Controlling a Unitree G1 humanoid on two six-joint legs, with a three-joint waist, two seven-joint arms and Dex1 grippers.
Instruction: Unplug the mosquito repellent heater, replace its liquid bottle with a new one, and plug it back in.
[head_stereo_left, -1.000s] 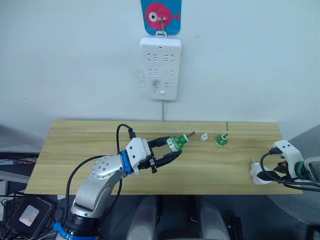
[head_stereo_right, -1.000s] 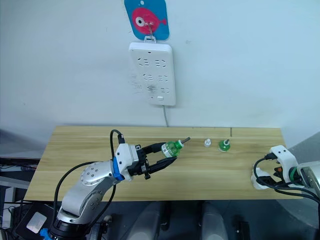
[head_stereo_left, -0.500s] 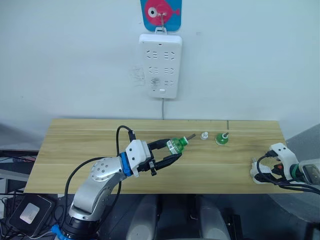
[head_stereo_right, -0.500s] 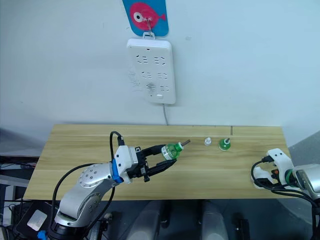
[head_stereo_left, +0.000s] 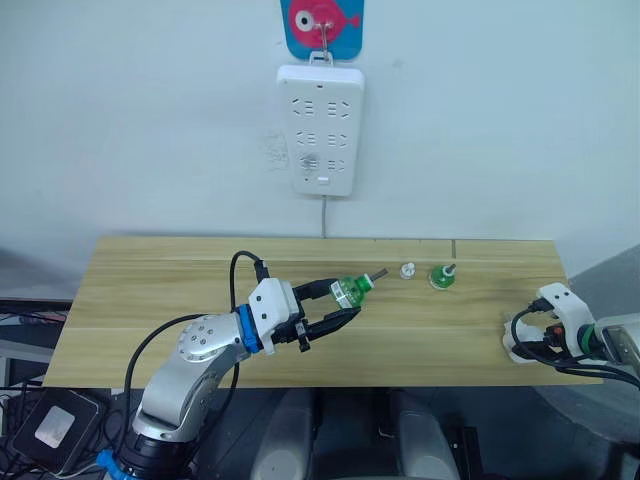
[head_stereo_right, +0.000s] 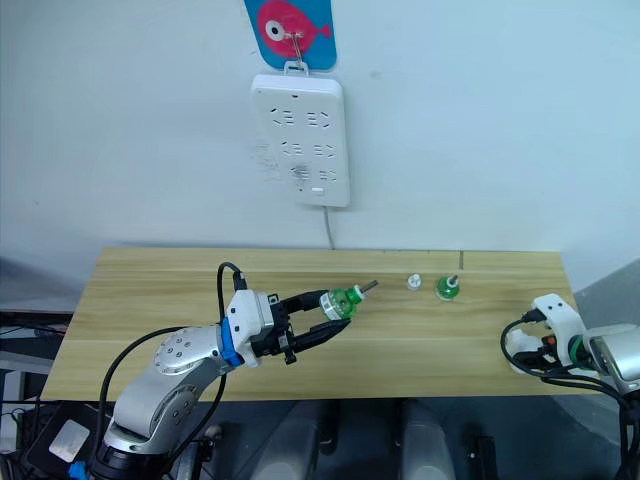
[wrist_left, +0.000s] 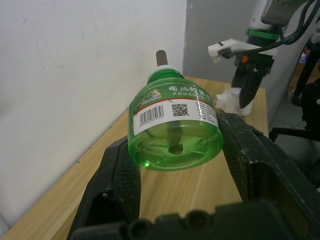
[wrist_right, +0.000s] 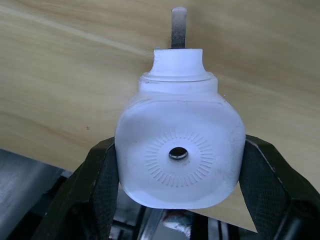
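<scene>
- A robot test room or lab, staged rather than lived in.
- A bare wooden counter (head_stereo_left: 180, 290) stands against a plain white wall (head_stereo_left: 130, 120).
- A power strip (head_stereo_left: 320, 130) hangs from a fish-shaped hook (head_stereo_left: 322, 22).
- Cables and a power brick (head_stereo_left: 52, 425) lie on the floor.

Two green liquid bottles are showing: one (head_stereo_left: 347, 291) sitting between black fingers, one (head_stereo_left: 441, 277) standing on the worktop (head_stereo_left: 150, 290). One small white cap (head_stereo_left: 407, 271) is lying between them. One mosquito repellent heater (wrist_right: 180, 150) is showing, and one white power strip (head_stereo_left: 321, 130) is hanging below one fish-shaped hook plate (head_stereo_left: 322, 25).
</scene>
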